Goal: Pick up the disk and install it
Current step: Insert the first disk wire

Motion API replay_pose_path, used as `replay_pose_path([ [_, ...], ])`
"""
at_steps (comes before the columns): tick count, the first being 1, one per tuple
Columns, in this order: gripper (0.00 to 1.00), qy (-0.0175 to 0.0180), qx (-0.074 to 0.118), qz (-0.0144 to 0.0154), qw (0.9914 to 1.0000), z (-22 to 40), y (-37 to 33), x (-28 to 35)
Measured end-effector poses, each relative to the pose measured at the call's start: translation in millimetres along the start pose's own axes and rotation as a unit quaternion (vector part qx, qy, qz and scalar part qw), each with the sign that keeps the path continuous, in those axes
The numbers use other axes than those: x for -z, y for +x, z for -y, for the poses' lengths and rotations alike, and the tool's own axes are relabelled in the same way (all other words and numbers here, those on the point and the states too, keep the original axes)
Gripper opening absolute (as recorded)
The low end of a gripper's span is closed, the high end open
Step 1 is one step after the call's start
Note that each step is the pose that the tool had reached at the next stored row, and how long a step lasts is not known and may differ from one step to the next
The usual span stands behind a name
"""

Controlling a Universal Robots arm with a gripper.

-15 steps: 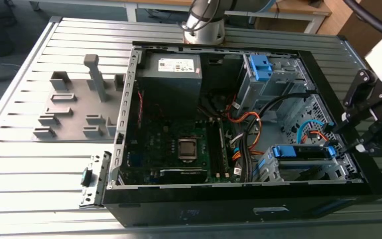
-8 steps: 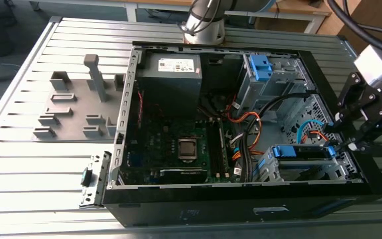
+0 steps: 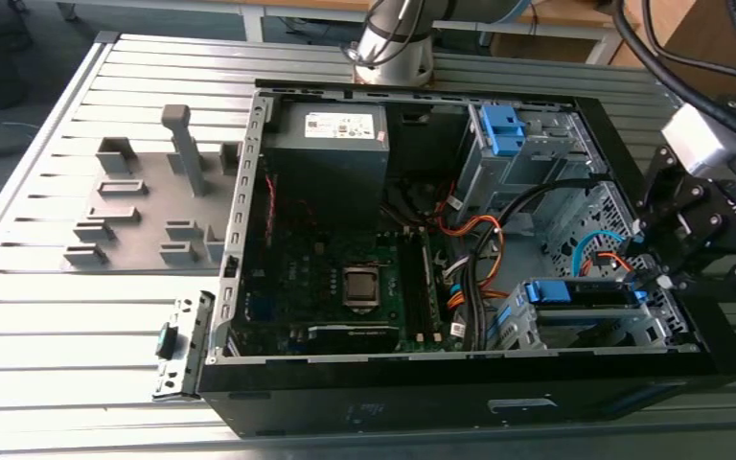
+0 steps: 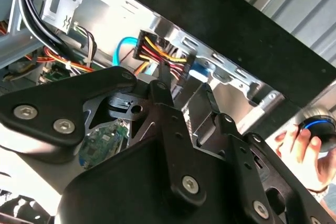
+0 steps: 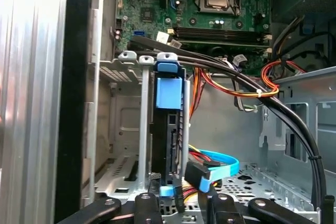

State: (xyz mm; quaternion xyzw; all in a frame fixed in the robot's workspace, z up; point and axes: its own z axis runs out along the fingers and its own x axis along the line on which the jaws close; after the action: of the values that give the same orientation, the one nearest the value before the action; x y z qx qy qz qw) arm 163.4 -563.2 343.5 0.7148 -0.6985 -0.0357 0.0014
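One disk (image 5: pixel 169 124) seated in drive cage (image 5: pixel 143 129), blue cable (image 5: pixel 223 158) crowding end effector (image 5: pixel 182 203), grip state unclear

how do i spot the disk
In the black computer case, find the metal drive cage at the exterior view's lower right. The disk sits in it: a dark drive in a blue carrier, unlike the bare blue clip farther back.

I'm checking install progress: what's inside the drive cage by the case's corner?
The disk stands edge-on in one slot of the drive cage, with its blue frame end showing. The cage rails hide its label and faces.
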Motion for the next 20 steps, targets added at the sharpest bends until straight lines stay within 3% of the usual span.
replay_pose_path([
  [14,0.41,-0.0006,0.013,0.0011,0.99991,1.0,-15.8,-8.9],
  [20,0.41,-0.0006,0.014,0.0016,0.99991,1.0,-15.9,-8.9],
])
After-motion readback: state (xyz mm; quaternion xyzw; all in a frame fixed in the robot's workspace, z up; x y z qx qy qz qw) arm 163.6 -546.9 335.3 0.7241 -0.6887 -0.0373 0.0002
